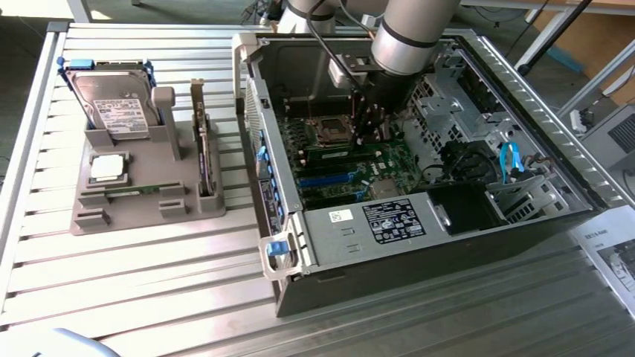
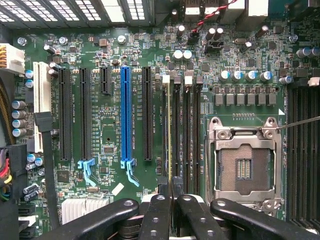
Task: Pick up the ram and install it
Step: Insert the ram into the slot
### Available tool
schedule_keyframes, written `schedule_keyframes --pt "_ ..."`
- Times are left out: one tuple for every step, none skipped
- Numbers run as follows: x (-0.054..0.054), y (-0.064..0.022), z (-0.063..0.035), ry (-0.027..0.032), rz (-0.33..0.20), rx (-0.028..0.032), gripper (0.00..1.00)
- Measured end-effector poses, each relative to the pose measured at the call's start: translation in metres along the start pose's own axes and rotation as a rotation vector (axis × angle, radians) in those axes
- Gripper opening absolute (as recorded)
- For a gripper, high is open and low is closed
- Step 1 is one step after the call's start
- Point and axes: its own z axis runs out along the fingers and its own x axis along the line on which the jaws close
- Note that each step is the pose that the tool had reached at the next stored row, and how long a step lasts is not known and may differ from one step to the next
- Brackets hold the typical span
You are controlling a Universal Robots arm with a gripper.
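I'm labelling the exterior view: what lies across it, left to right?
Left to right: hard drive, expansion card, motherboard, blue cable, paper sheet.

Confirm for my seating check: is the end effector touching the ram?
Cannot tell. In the wrist view the end effector lines up over the ram, edge-on in its slot, but neither contact nor a gap shows plainly.

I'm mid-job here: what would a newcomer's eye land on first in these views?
The open computer case lying on its side at the exterior view's right, with the grey arm reaching down into it. In the wrist view, the bright blue slot and the empty silver processor socket stand out on the green motherboard.
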Motion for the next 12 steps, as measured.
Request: schedule_keyframes --pt "0.0000 0.0001 -0.0026 -0.0001 0.000 -0.0001 0.12" --pt "0.0000 0.0001 -0.0027 0.0000 0.000 -0.0001 0.12" --pt "0.0000 0.0001 -0.0027 0.0001 0.000 -0.0001 0.12" --pt "0.0000 -0.0001 -0.0027 0.0002 0.000 -0.0001 0.12" --pt "0.0001 0.0000 -0.0027 0.0002 0.000 -0.0001 0.12" --pt "0.0000 -0.0001 -0.0027 0.0002 0.000 -0.0001 0.12" --pt "0.0000 0.0000 -0.0027 0.0002 0.000 -0.0001 0.12" --pt "0.0000 -0.0001 -0.0027 0.0002 0.000 -0.0001 0.12" --pt "0.0000 -0.0002 -0.0027 0.0004 0.000 -0.0008 0.12" --pt "0.0000 -0.0002 -0.0027 0.0004 0.000 -0.0010 0.12" --pt "0.0000 -0.0002 -0.0027 0.0004 0.000 -0.0011 0.12" --pt "0.0000 -0.0002 -0.0027 0.0004 0.000 -0.0012 0.12"
